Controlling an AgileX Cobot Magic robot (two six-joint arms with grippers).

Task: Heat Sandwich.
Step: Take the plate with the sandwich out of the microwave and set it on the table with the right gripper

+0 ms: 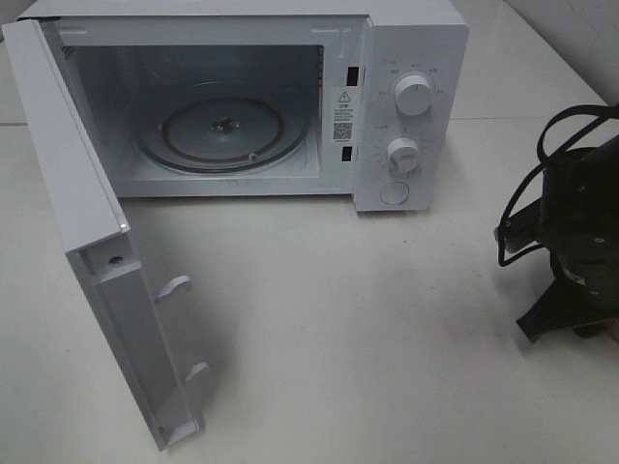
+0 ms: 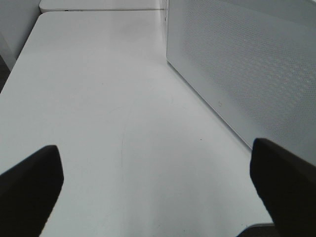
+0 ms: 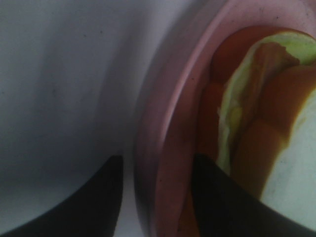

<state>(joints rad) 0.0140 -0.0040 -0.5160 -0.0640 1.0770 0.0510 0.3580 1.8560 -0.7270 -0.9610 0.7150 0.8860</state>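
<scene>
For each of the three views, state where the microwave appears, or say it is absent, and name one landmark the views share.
Exterior high: the microwave fills the upper left and centre, its door swung open toward the camera.
Left wrist: only a perforated white side panel shows, beside the open left gripper.
Right wrist: not in it.
Shared landmark: the white table.

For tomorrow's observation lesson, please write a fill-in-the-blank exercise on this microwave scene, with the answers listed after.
1. The microwave door stands ____.
2. The glass turntable inside has ____ on it.
3. In the right wrist view the sandwich lies on a pink ____.
4. The right gripper's fingers straddle the plate's ____.

Answers: open; nothing; plate; rim
</scene>
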